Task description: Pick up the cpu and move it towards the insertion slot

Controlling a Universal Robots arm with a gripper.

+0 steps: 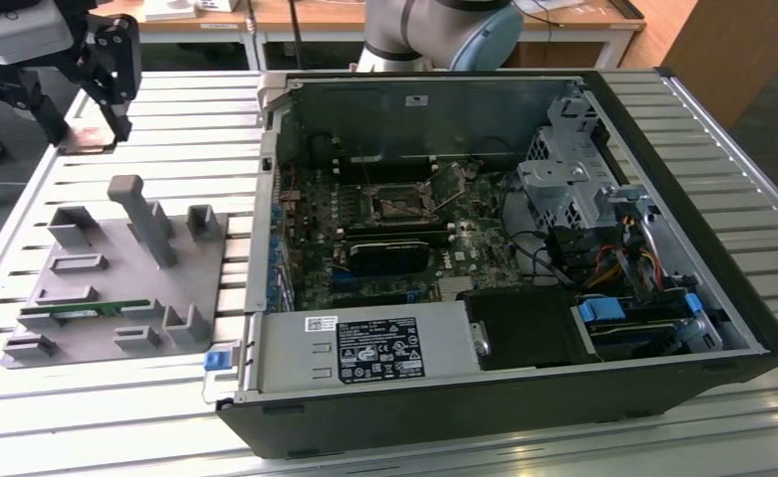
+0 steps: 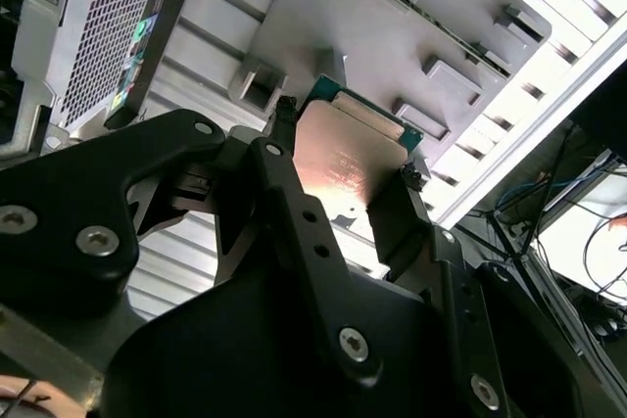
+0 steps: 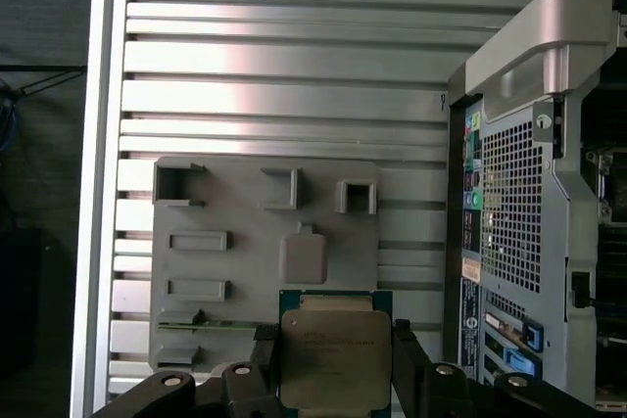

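Closest to my second wrist camera are the end effector's (image 2: 348, 144) two black fingers (image 2: 299, 203). They are clenched on the cpu (image 2: 345, 171), one finger pressing each of two opposite edges. The chip's shiny metal top faces that camera and catches a pinkish glare, and a thin green rim shows along its edge.

In the first wrist view I see the cpu held flat between the fingers, lifted clear of the grey tray (image 3: 245, 203) below it. The tray lies on the slatted metal surface (image 3: 294, 46) and carries several raised holders. A green memory stick (image 3: 206, 323) rests in one of the narrow ones at the tray's edge. Just beside the tray stands the case (image 3: 509, 203), its perforated wall towards the camera.

In the exterior view the end effector hangs over the far corner of the surface on the exterior view's left, beyond the tray's far end. The open case takes up the exterior view's right, and inside it lies the board (image 1: 482, 248). The slot (image 1: 395, 205), black with a silvery bracket round it, sits near the middle of the board, just on the far side of a wider black block (image 1: 389, 255). The cpu is well apart from the slot, with the case's wall on the exterior view's left between them.
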